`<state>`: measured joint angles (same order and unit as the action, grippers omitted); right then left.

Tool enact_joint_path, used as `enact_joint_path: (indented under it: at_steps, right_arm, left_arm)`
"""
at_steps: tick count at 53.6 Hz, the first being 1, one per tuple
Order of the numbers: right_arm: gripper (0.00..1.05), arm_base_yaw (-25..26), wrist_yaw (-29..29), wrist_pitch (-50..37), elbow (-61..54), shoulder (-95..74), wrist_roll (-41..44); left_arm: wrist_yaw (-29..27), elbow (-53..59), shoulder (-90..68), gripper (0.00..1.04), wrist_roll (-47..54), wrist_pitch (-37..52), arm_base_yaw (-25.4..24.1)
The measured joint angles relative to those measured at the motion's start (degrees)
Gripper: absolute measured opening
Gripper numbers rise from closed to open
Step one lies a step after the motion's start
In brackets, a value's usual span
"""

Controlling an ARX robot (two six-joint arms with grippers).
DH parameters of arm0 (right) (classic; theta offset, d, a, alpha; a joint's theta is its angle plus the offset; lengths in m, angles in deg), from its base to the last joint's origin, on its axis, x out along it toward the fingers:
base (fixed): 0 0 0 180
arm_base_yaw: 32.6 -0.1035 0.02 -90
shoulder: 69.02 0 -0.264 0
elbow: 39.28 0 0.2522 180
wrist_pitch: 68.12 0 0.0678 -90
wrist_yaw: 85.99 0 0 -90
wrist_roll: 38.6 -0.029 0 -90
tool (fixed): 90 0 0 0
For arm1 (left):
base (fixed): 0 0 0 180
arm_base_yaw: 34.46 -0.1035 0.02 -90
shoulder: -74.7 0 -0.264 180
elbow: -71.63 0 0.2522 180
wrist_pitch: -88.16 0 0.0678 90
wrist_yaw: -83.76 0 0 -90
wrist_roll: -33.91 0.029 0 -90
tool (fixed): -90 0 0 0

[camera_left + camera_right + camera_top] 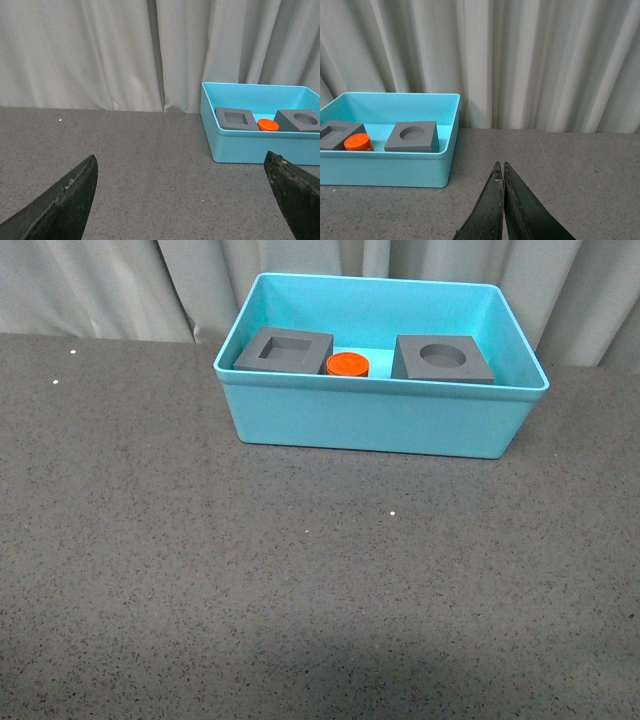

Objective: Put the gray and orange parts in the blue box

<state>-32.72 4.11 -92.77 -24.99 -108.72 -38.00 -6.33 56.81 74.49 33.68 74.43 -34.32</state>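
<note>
A turquoise-blue box (380,420) sits on a dark speckled table (300,580), with pale curtains (100,285) behind it. All three parts already lie inside the box, in a row along its floor.

At the box's left end is a gray cube with a square recess (284,350), matte and blocky. It looks rigid and fairly light; its flat outer sides would give the surest hold.

In the middle of the box, between the two cubes and close to the left one, stands the small orange cylinder (347,365). It is smooth and round, so likely to slip or roll unless pinched across its curved wall.

At the box's right end is a gray cube with a round recess (443,359), equally stiff.

Neither arm is near the box. The left gripper (182,200) has its fingers spread wide; the right gripper (503,200) has its fingers pressed together, holding nothing.
</note>
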Motion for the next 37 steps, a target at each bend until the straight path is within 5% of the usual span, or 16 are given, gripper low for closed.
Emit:
enact_joint_path:
  at_steps: [37]
  right_arm:
    - [0.00, 0.00, -0.02, 22.73, -0.28, 24.26, 0.00]
  left_arm:
    - [0.00, 0.00, 0.00, 0.98, 0.00, 0.00, 0.00]
